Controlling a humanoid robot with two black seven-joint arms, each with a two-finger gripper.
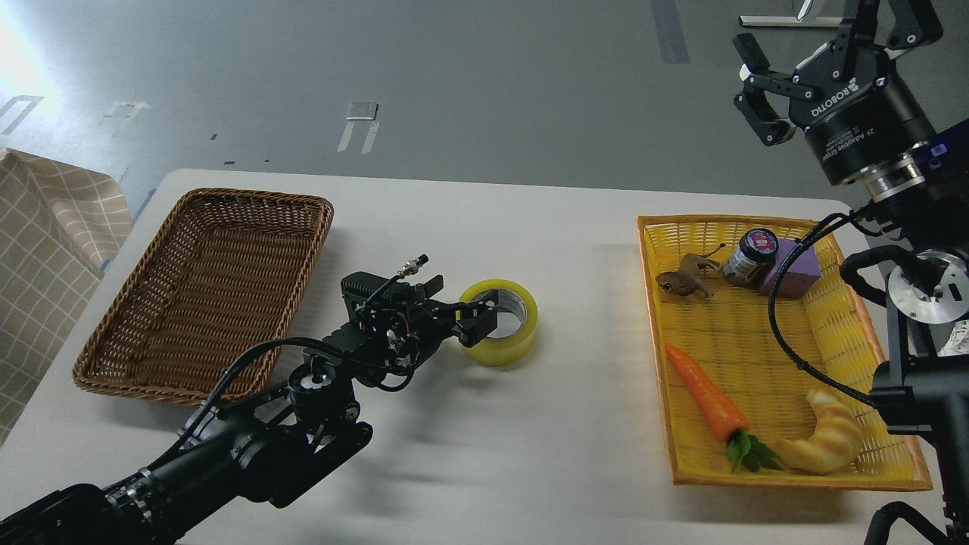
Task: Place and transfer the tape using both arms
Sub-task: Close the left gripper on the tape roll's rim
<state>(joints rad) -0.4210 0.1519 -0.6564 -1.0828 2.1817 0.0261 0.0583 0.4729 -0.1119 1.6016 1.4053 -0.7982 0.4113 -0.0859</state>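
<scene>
The left claw (484, 322) straddles the near wall of the tape (506, 327).

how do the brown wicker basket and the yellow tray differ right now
The brown wicker basket is dark brown with deep walls; the yellow tray is bright yellow and shallow. The basket holds nothing visible, while the tray carries a carrot, croissant toy, jar, purple block and brown animal figure. The basket lies on the table's left, the tray on its right. Both are woven and rectangular.

A white table (530, 469) fills the lower frame; grey floor (454, 76) lies above, with glare at upper left.
</scene>
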